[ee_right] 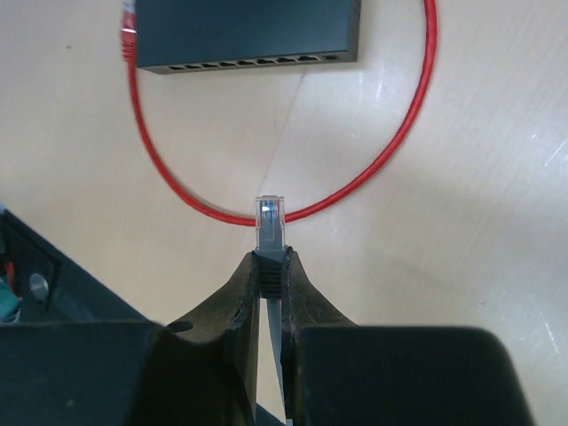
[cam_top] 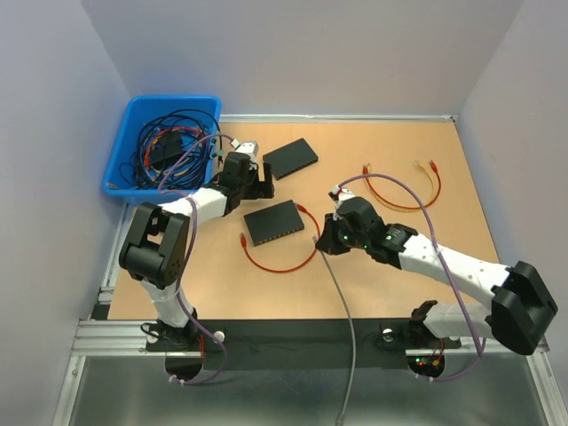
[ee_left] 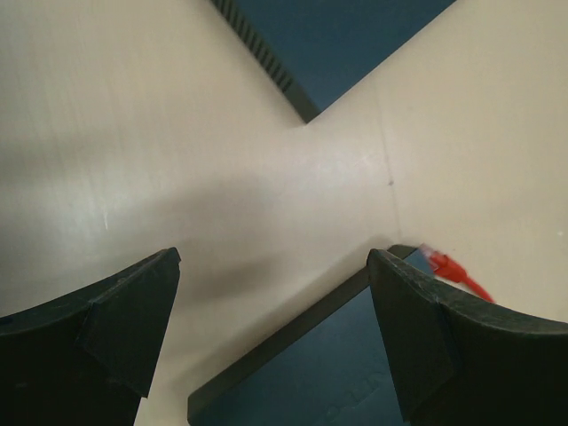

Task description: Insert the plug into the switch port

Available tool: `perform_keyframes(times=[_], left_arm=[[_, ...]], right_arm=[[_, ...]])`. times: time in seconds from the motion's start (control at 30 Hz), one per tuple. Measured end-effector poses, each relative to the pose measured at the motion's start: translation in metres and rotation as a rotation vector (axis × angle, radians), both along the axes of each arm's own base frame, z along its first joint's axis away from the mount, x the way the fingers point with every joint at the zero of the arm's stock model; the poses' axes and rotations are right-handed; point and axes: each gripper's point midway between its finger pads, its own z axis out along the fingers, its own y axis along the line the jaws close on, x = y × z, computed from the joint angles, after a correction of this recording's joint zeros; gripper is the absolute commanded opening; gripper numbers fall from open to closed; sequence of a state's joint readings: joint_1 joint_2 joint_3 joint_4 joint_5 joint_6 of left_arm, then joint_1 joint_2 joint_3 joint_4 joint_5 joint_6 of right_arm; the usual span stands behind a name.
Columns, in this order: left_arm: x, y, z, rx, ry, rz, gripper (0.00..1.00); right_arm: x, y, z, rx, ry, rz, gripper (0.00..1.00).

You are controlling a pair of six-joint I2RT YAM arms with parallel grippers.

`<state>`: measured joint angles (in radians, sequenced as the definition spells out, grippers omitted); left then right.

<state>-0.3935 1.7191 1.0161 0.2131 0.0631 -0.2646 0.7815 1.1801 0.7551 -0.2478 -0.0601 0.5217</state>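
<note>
Tan table (cam_top: 417, 284), pale lilac walls on three sides, blue bin (cam_top: 120, 169) of cables at the far left corner.

Top view: two black switches. The near switch (cam_top: 273, 223) lies mid-table with a red cable (cam_top: 280, 266) looped round its near side; the far switch (cam_top: 290, 157) lies beyond it. The right arm (cam_top: 399, 248) reaches in just right of the near switch, with a grey cable (cam_top: 342, 302) trailing back to the table's edge. The left arm (cam_top: 209, 202) ends between the two switches.

Left wrist: left fingers (ee_left: 124, 311) spread wide, nothing between them. They hang over bare table, a corner of the near switch below.

Right wrist: right fingers (ee_right: 232, 297) clenched on the grey boot of the plug (ee_right: 271, 220), its clear tip out front. The port row (ee_right: 240, 64) lies straight ahead and faces the plug, whose long axis points into it. The red loop crosses between. The right arm is plainly the nearer, and the push looks to be straight forward.
</note>
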Motion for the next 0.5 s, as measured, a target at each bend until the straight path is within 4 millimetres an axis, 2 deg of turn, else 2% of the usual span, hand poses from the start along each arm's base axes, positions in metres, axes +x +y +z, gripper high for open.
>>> perform_keyframes(times=[0.1, 0.23, 0.5], left_arm=[[-0.009, 0.004, -0.016, 0.047, 0.053, 0.016, 0.99], [-0.017, 0.008, -0.024, 0.088, 0.087, 0.031, 0.99], [-0.027, 0.011, -0.034, 0.113, 0.128, 0.045, 0.98]], right_arm=[[0.005, 0.001, -0.024, -0.060, 0.051, -0.017, 0.01], [0.016, 0.011, -0.045, -0.111, 0.095, -0.023, 0.00], [0.038, 0.034, -0.064, -0.138, 0.126, -0.018, 0.01]])
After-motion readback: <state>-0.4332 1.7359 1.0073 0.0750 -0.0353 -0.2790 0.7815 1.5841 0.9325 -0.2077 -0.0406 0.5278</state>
